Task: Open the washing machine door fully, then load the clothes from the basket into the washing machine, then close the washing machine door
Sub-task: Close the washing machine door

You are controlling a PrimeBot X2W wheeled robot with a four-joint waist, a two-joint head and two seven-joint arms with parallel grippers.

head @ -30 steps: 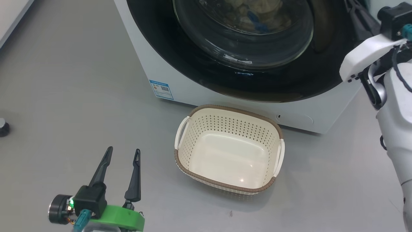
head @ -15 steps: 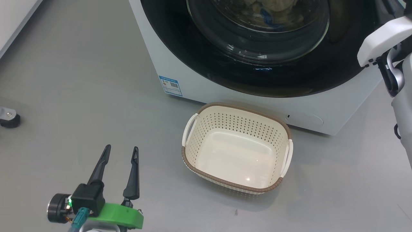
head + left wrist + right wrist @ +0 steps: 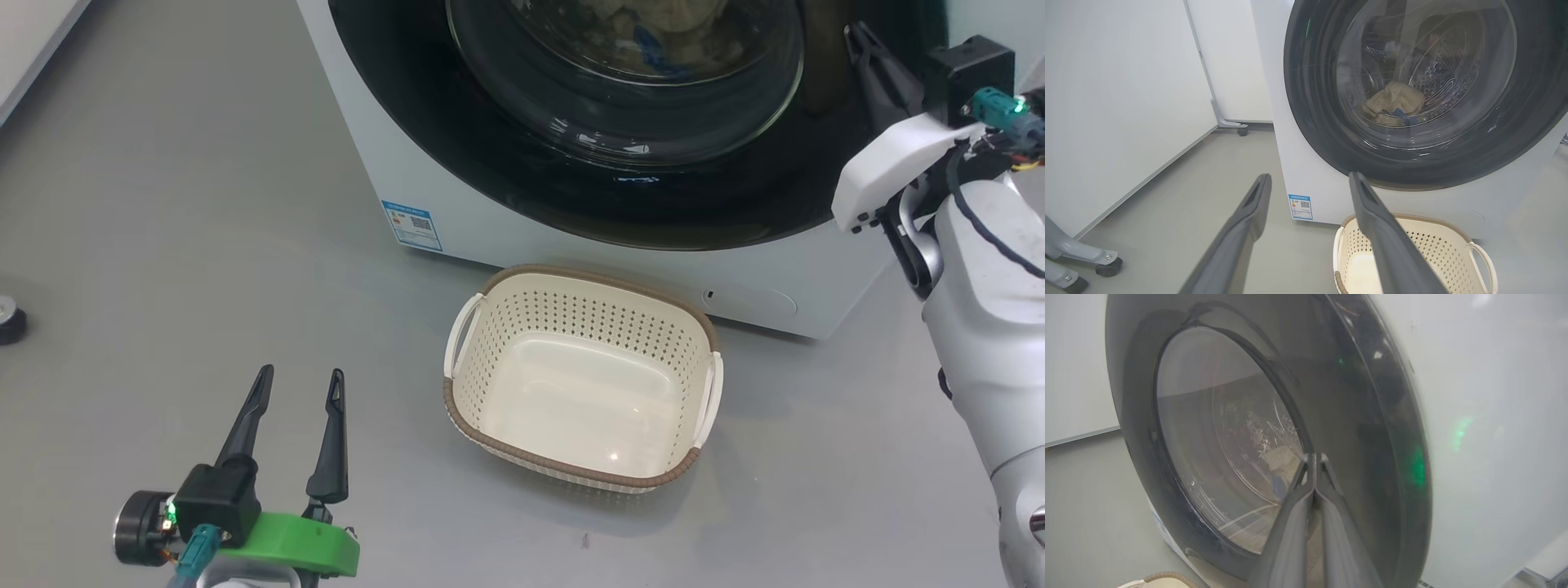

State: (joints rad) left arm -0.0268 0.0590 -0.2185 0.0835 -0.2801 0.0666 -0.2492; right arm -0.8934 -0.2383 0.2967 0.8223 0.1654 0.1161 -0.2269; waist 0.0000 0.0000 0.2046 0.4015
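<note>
Left gripper (image 3: pixel 300 374): near left, low over the grey floor, fingers spread wide, holding nothing.
Basket (image 3: pixel 571 314): on the floor just in front of the washing machine (image 3: pixel 506 220), right of its blue sticker (image 3: pixel 411 224); bare inside.
Clothes (image 3: pixel 1394 102): pale-yellow heap with a blue scrap, lying in the drum behind the glass.
Door (image 3: pixel 490 163): looks shut flat against the white front.
Right gripper (image 3: pixel 857 39): far right, fingers pressed together on nothing, tip close to the door's right edge.
Step, as I judge it: loading looks finished; the door's closing is being seen to.
Handling: the door is stiff and hinged, its black ring glossy and likely slick; push flat on the ring near the right edge, not on the bulging glass.
Hard to tell: the door's top is cut off; latch and hinge are hidden; whether the tip touches the ring is unclear; reflections blur the clothes, so their count is uncertain.
</note>
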